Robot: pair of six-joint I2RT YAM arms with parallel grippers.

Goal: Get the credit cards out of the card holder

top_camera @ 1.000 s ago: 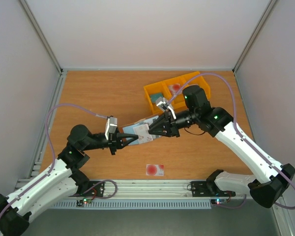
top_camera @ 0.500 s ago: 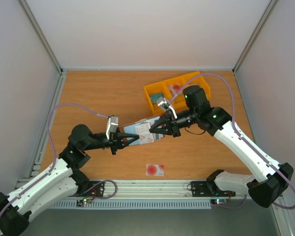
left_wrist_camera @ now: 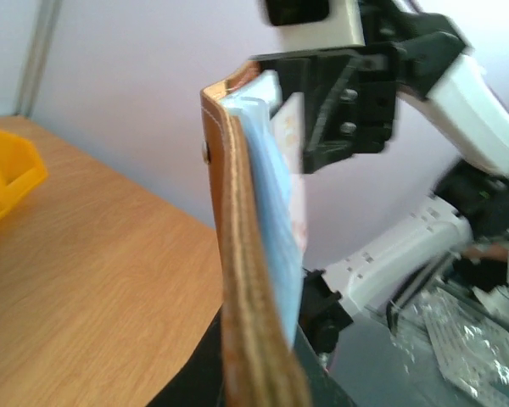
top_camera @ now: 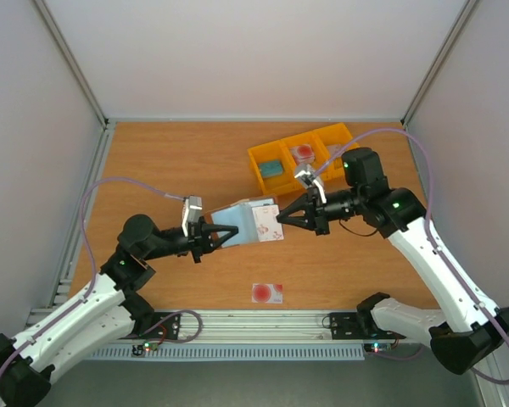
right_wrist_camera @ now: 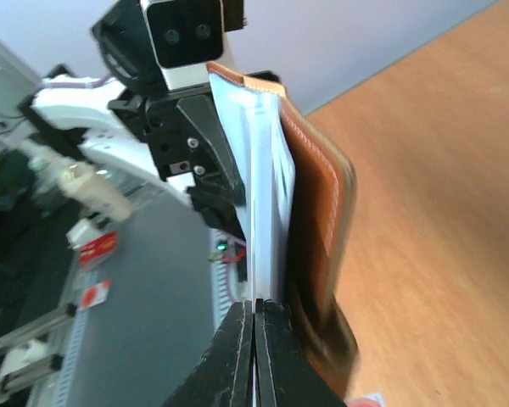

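Held above the desk (top_camera: 170, 170), the card holder (top_camera: 242, 219) is clamped at its left end by the left hand (top_camera: 220, 235), while the right hand (top_camera: 282, 219) pinches a card (top_camera: 269, 227) poking from its right end, long axis crosswise to that hand.

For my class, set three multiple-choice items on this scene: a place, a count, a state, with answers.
1. Where is the card holder? A lying flat; B out of view; C held up by the left gripper.
2. How many compartments has the yellow bin? A two; B three; C five.
3. The right gripper is: A shut on a credit card; B wide open; C shut on the yellow bin.
Answers: 1 C, that gripper clamps its brown leather; 2 B, two dividers show; 3 A, the right wrist view shows it closed on a thin white edge.
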